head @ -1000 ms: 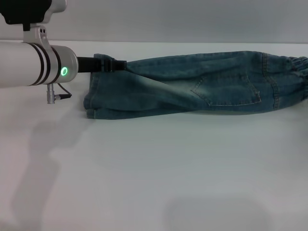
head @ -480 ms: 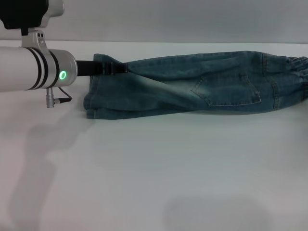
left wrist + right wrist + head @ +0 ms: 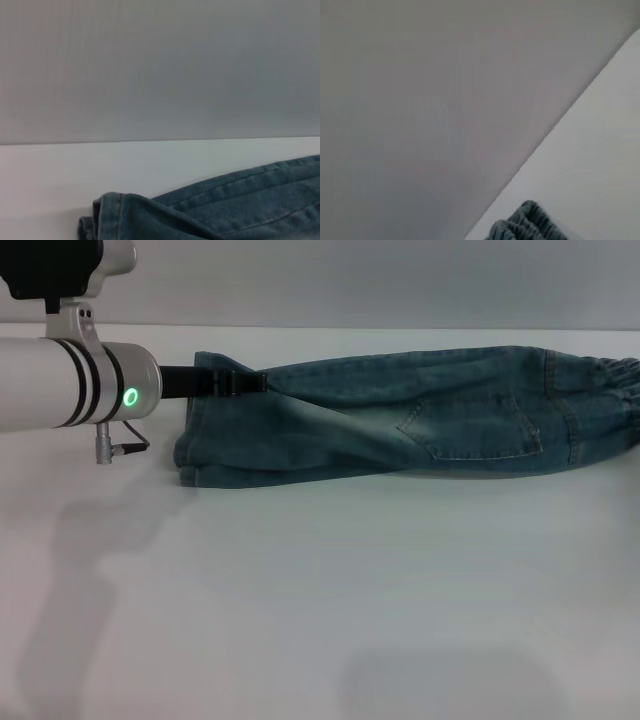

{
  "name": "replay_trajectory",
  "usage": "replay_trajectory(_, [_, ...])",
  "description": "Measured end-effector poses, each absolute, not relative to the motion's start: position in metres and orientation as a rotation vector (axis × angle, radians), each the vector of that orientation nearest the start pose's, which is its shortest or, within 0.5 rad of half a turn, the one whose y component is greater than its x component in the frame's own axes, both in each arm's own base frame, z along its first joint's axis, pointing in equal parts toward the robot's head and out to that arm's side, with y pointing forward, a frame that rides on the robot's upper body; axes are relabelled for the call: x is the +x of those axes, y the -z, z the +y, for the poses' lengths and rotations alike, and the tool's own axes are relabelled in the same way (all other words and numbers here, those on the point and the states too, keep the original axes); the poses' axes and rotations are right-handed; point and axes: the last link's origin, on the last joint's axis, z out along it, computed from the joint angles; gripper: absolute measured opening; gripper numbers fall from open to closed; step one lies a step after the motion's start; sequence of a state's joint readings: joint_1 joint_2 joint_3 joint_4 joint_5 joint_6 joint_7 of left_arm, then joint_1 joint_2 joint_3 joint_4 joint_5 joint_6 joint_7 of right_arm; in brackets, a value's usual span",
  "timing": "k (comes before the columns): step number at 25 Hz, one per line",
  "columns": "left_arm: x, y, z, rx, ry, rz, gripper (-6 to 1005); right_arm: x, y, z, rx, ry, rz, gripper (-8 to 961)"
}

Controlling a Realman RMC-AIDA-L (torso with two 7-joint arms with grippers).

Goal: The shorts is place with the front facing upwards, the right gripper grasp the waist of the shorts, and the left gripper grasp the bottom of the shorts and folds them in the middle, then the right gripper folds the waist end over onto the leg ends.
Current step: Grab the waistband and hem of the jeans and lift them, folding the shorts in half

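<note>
The blue denim shorts (image 3: 400,425) lie folded lengthwise across the far part of the white table, a stitched pocket facing up. The ruched waist (image 3: 610,405) is at the right end, and the bottom hems (image 3: 188,455) are at the left end. My left gripper (image 3: 245,381), on the arm with the green ring, reaches in from the left over the far corner of the hem. It is shut on the denim, and creases run out from its tip. The left wrist view shows the hem (image 3: 107,217) close by. The right gripper is out of view; its wrist view catches a bit of the waist (image 3: 527,225).
The white table (image 3: 320,590) stretches wide in front of the shorts. A grey wall (image 3: 400,280) stands just behind the table's far edge, close to the shorts.
The left arm slid slightly to the right along the hem corner between one second and half a second ago. Since then it has held still. The shorts have barely shifted.
</note>
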State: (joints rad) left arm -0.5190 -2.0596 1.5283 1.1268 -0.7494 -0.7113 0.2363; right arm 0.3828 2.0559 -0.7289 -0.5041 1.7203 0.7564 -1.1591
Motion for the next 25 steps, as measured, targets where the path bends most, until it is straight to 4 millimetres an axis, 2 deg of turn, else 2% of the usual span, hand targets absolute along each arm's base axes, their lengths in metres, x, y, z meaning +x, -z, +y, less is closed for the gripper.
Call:
replay_trajectory(3, [-0.197,0.019,0.413,-2.087,0.271,-1.193,827,0.387,-0.051,0.345,-1.296,-1.023,1.660,-1])
replay_trajectory(8, [-0.194,0.017,0.413,-2.090,0.278,-1.182,827,0.386,-0.053,0.340,-1.313,-1.044,1.651,168])
replay_trajectory(19, [-0.191,0.017,0.414,-2.097,0.283,-1.163,827,0.386,-0.052,0.342,-1.304,-1.044,1.668,393])
replay_trajectory(22, [-0.192,0.016,0.414,-2.095,0.282,-1.163,827,0.386,-0.051,0.344,-1.302,-1.039,1.672,625])
replay_trajectory(25, [-0.194,0.015,0.414,-2.090,0.280,-1.164,827,0.385,-0.051,0.348,-1.293,-1.039,1.680,660])
